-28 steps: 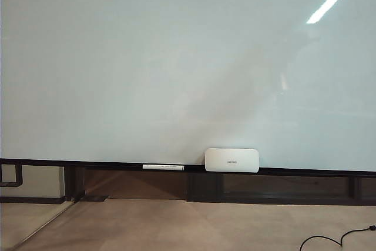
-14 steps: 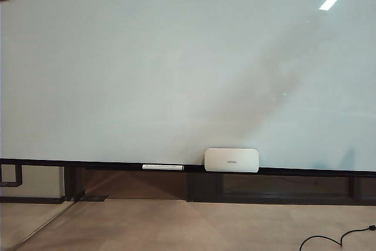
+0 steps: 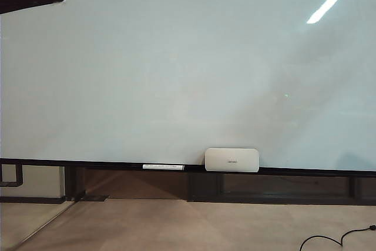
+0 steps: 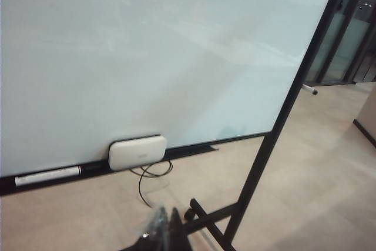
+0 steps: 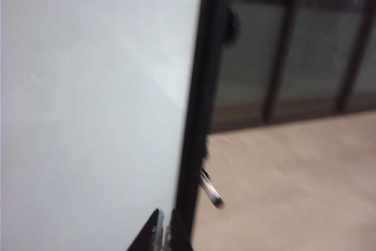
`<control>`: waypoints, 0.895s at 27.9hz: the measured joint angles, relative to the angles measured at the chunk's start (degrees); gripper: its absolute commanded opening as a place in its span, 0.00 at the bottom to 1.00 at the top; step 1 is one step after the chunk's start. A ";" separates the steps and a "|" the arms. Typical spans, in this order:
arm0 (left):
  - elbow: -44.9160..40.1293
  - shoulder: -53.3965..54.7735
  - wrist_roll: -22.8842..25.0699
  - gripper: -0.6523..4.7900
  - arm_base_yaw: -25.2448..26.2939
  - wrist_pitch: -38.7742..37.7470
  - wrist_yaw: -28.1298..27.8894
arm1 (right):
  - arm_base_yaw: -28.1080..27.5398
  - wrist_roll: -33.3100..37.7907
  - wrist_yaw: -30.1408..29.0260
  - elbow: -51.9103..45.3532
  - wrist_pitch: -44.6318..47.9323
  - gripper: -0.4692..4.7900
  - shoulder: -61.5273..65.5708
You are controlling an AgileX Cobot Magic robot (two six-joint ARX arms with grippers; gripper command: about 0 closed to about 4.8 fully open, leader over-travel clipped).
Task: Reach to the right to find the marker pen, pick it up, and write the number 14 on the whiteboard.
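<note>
right fingers (image 5: 163, 230): pressed together, empty, by the whiteboard's (image 3: 176, 74) right frame edge
left fingers (image 4: 166, 233): together, empty, raised, facing board
marker pen (image 5: 210, 190): juts past the right frame
progress: pen ungrasped, no 14 written

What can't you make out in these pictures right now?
- Left claw: only its tips show, cut off by the left wrist view's edge.
- Right claw: same in the right wrist view, and blurred.
- Marker sticking out behind the whiteboard frame: blurred.
- Eraser label: too small, exterior view.
</note>
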 measured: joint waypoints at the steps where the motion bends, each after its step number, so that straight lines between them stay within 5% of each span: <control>1: 0.39 0.81 0.02 0.11 0.02 0.59 -0.02 | -0.39 0.00 0.35 -0.07 -0.04 0.13 0.70; 9: 1.07 2.64 0.11 0.11 0.02 1.07 1.36 | -1.60 -0.96 0.72 0.02 0.79 0.13 6.67; 16: 1.07 2.62 0.26 0.11 0.02 1.03 2.19 | -3.76 1.75 -4.87 -0.07 4.61 0.13 12.57; 25: 1.03 4.46 6.45 0.11 -0.07 -0.31 6.45 | -3.58 0.57 -6.73 -0.22 7.78 0.13 20.15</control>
